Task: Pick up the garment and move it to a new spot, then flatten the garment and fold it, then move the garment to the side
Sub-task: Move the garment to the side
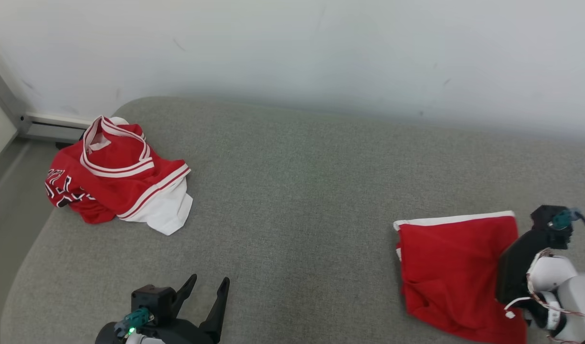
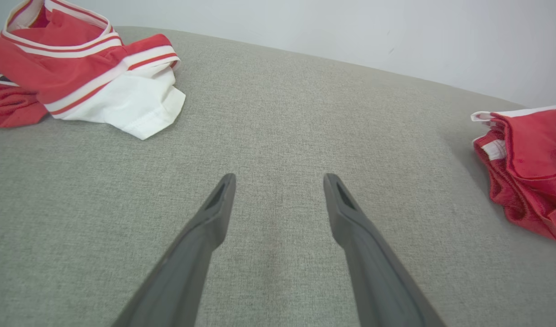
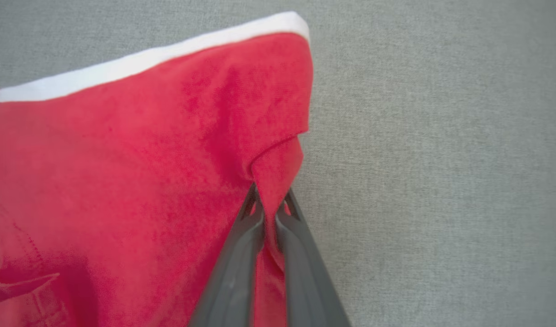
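our right gripper point(image 3: 269, 202) clamps the right edge of the red garment point(image 1: 452, 272) at lower right; its white hem points to frame top, long axis unclear. our left gripper point(image 1: 209, 283) has its fingers apart.

Plain room, grey upholstered surface point(image 1: 292, 191), white wall point(image 1: 292, 48)

I read: garment point(image 3: 123, 181) soft matt red cloth | seat point(image 1: 292, 191) coarse grey weave | left gripper fingers point(image 2: 205, 240) smooth matt plastic

Red garment point(image 1: 450, 267), possibly shorts, with a white far edge, lies mostly flat at right.
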You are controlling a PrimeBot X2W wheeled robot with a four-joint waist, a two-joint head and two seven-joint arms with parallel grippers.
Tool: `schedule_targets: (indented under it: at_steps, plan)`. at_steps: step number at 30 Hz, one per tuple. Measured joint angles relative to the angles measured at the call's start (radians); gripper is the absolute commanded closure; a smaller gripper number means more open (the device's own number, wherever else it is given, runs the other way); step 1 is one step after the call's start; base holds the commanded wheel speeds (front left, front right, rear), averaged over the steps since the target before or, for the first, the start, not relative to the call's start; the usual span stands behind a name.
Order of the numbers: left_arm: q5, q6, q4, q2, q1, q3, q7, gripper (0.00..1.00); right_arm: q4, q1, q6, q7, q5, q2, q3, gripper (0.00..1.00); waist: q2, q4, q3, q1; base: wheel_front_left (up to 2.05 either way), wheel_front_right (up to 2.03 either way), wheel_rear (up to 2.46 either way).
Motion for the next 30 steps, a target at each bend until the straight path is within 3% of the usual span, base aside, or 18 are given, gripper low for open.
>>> schedule_targets:
  at_steps: [12, 21, 25, 30]
  plan:
    - [0.000, 0.000, -0.001, 0.009, 0.013, -0.001, -0.004, 0.00, -0.025, 0.010, 0.001, 0.019, -0.007, -0.113, -0.053, 1.00, 0.0000, -0.027, -0.030, -0.0002, 0.00, 0.00, 0.00]
    - [0.000, 0.000, -0.021, 0.016, 0.024, -0.005, -0.004, 0.00, 0.006, -0.001, 0.061, 0.035, -0.007, -0.251, -0.096, 1.00, 0.0000, -0.045, -0.023, -0.0001, 0.00, 0.00, 0.00]
    - [0.002, 0.000, -0.034, 0.021, 0.023, -0.007, -0.002, 0.00, 0.025, -0.030, 0.097, 0.021, -0.007, -0.289, -0.102, 1.00, 0.0000, -0.046, -0.006, -0.0001, 0.00, 0.00, 0.00]
    - [0.011, -0.001, -0.043, 0.028, 0.017, -0.007, 0.003, 0.00, 0.049, -0.043, 0.114, -0.005, -0.007, -0.312, -0.118, 1.00, 0.0000, -0.043, 0.020, -0.0001, 0.00, 0.00, 0.00]
